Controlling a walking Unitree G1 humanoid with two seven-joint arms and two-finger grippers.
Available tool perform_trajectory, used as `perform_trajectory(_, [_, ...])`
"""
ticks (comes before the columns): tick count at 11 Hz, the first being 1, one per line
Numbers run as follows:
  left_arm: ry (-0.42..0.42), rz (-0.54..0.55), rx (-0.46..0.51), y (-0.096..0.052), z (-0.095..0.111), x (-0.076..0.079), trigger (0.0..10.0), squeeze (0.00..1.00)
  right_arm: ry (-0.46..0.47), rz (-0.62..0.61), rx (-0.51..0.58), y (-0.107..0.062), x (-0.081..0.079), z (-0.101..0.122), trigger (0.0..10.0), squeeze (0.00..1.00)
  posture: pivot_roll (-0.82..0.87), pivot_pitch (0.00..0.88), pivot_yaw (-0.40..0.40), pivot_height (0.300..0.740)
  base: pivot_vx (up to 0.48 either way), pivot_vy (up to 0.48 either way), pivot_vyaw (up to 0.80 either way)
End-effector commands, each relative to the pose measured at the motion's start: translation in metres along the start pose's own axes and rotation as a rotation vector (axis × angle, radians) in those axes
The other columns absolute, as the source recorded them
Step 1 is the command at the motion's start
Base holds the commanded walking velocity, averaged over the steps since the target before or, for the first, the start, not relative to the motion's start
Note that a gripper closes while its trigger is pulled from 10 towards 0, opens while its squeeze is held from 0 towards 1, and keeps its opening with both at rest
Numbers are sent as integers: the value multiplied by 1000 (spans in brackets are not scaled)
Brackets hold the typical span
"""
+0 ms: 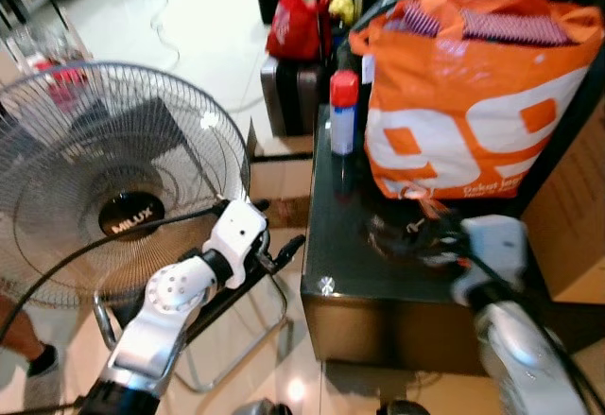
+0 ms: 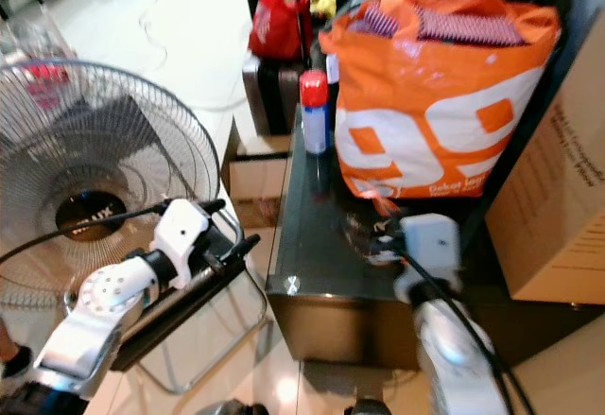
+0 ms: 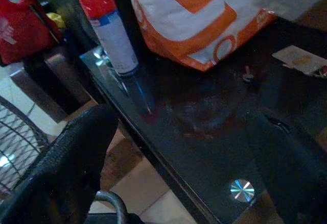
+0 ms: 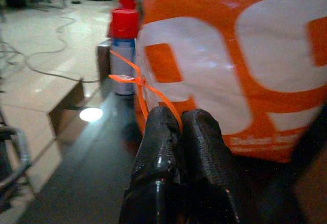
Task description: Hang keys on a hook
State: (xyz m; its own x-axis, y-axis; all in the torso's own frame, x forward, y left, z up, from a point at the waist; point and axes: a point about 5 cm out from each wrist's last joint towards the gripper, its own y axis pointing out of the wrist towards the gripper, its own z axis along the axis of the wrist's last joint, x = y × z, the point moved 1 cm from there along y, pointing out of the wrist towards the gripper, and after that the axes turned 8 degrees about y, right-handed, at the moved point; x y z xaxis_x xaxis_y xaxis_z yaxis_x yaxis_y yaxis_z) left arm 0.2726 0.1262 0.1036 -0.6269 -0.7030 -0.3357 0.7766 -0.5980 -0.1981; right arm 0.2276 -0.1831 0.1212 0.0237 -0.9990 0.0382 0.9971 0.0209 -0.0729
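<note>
A: Right gripper (image 4: pixel 176 127) is pinched tight on an orange ribbon (image 4: pixel 134 77), fingers pressed together with the strand running up between the tips. Where are the keys?

B: I can't make out keys cleanly; there's a dark tangle (image 1: pixel 402 235) on the black glass table (image 1: pixel 326 264) just at the gripper's tips, blurred. The ribbon trails toward 11 o'clock.

A: Behind it?

B: A big orange-and-white shopping bag (image 1: pixel 473 94) stands at 12 o'clock from the gripper, close. A red-capped spray can (image 1: pixel 343 112) stands upright at the bag's 9 o'clock, just beside it.

A: The other arm?

B: Left gripper (image 1: pixel 284 250) hovers off the table's edge, at its 9 o'clock, fingers apart. A Milux floor fan (image 1: pixel 118 183) sits farther out at 9 o'clock, a cardboard box (image 2: pixel 558 216) at the table's 3 o'clock.
</note>
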Motion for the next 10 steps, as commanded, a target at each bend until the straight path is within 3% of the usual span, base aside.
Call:
perform_trajectory(1, [-9,42,-16,-1,0,-8,10000,0,-2,-32,0,-1,4,6,10000,0,-154,0,121,740,0,0,0])
perform_trajectory(2, [-37,87,-29,3,-1,-12,10000,0,29,-82,-78,0,11,6,10000,0,-168,0,117,740,0,0,0])
perform_trajectory(4, [-49,72,-17,6,1,-7,10000,0,79,-20,-202,-1,4,7,10000,0,-175,0,110,740,0,0,0])
perform_trajectory(7, [-6,100,-14,10,2,-8,10000,0,-33,1,-121,2,2,16,10000,0,-170,0,109,740,0,0,0])
perform_trajectory(9, [35,116,-17,8,1,-9,10000,0,50,-3,-95,-2,0,12,10000,0,-167,0,110,740,0,0,0])
perform_trajectory(10, [71,107,-20,9,0,-7,10000,0,67,15,-106,-10,-3,-2,10000,0,-167,0,115,740,0,0,0])
